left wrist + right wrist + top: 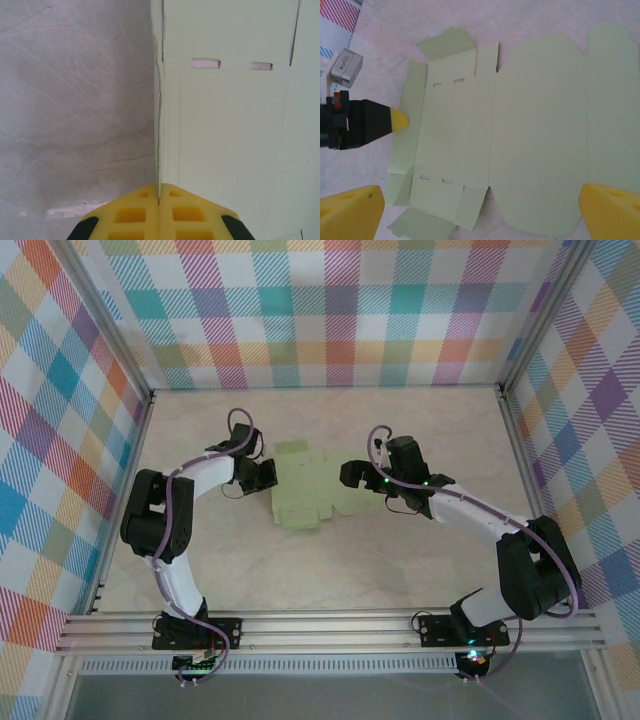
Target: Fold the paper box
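Top external: paper box [305, 490] lies as a flat, unfolded sheet mid-table [400, 570], between the two arms. Left gripper [266, 476] sits at the sheet's left edge. Left wrist view: its yellow pads [135, 215] are pressed together, and the edge flap runs into their seam, pinched. Right gripper [480, 200] is spread wide above the rounded-flap end, holding nothing.

The left arm bends forward and inward, and its left gripper [262, 476] has yellow fingers [132, 216] pressed flat together, pinching the box [300, 498] by its edge. The right arm curls in from the right. The right gripper [352, 476] hovers with its fingers [350, 210] spread wide.
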Tool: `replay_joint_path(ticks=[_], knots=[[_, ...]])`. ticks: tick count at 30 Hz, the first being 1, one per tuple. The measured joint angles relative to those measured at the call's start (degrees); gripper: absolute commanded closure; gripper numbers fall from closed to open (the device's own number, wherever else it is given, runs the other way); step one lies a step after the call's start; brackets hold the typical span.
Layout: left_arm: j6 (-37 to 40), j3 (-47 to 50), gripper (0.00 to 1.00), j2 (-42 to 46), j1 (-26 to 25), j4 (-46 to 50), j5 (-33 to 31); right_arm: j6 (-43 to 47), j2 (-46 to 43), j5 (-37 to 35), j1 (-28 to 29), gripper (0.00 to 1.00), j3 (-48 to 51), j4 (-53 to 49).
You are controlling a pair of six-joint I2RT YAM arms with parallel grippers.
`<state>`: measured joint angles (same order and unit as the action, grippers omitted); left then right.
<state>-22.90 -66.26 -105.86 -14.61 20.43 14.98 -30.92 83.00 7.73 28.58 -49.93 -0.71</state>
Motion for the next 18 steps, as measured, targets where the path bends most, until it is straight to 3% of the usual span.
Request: replay_joint_path(ticks=[7,14,16,18], knots=[[-12.2,4.8,1.00,2.6,-1.6,-5.6,-1.4,-3.1,-2.0,-0.6,-1.4,0.00,1.5,-0.8],[-36.5,9.7,0.99,6.8,-9.5,-9.9,-9.9,-8.6,-5.4,-1.7,-3.6,0.00,4.8,-1.6],[-44.2,11.8,0.90,8.5,-12.9,-10.9,-12.8,-10.4,-5.9,-1.9,-3.7,0.00,5.3,-1.7],[-51.2,12.4,0.63,9.1,-16.3,-10.9,-15.5,-12.6,-6.0,-2.4,-3.7,0.00,5.6,-1.9]])
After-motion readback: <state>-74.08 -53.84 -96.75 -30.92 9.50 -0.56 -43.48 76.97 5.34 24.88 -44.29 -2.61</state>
